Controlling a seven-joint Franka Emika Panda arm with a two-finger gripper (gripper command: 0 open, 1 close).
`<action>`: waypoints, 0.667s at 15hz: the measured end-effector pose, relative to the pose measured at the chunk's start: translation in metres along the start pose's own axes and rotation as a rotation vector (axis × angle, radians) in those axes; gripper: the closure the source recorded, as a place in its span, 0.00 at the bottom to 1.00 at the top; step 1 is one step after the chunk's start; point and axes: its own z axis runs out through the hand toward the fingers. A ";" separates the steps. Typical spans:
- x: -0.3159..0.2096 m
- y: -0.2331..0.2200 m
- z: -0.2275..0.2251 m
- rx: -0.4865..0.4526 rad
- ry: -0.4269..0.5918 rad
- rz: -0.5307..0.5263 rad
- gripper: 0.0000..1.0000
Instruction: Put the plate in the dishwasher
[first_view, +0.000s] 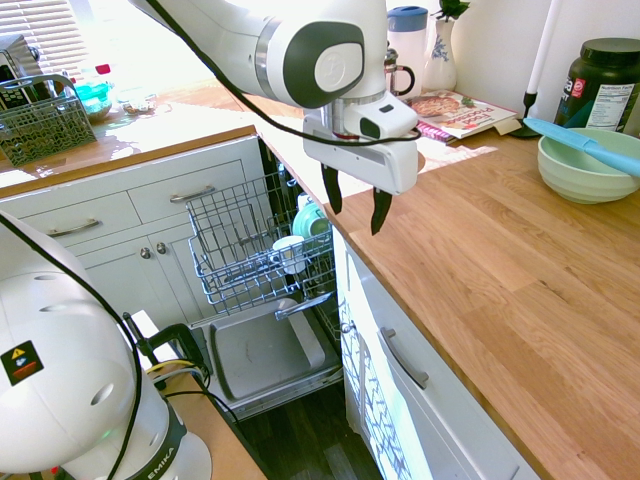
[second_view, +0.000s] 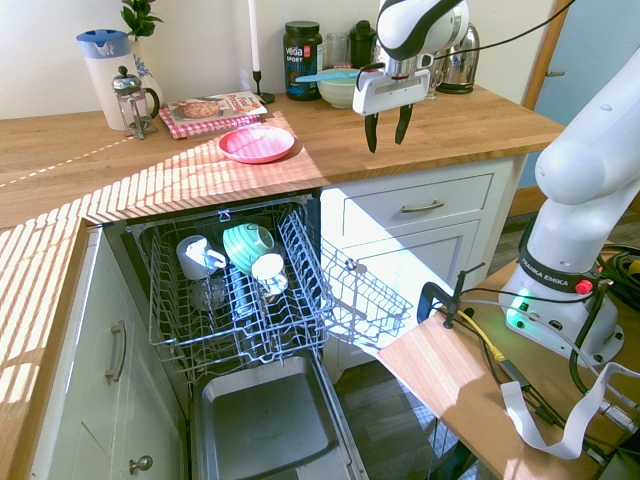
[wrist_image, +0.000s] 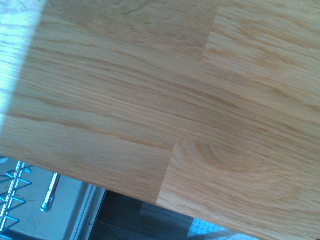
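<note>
Barely started: small round pink-red plastic plate (second_view: 257, 143) sitting untouched on the wooden countertop (second_view: 90, 165), upper middle of the second exterior view. Two-finger gripper (second_view: 385, 128) spread wide, empty, hovering right of it. Still to grab and drop into the open dishwasher's grey wire rack (second_view: 240, 300) below.

the plate (second_view: 257, 143) — small, round, pink-red, shallow-rimmed — lies flat on the wooden counter, right way up, just above the dishwasher (second_view: 240, 300). the dishwasher stands open below that counter edge — door down, grey wire rack pulled out, holding cups.
</note>
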 end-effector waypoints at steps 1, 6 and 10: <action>0.000 0.000 0.000 0.000 -0.001 0.001 0.00; 0.038 -0.024 -0.032 0.161 0.051 0.056 0.00; 0.071 -0.098 -0.036 0.294 0.034 0.023 0.00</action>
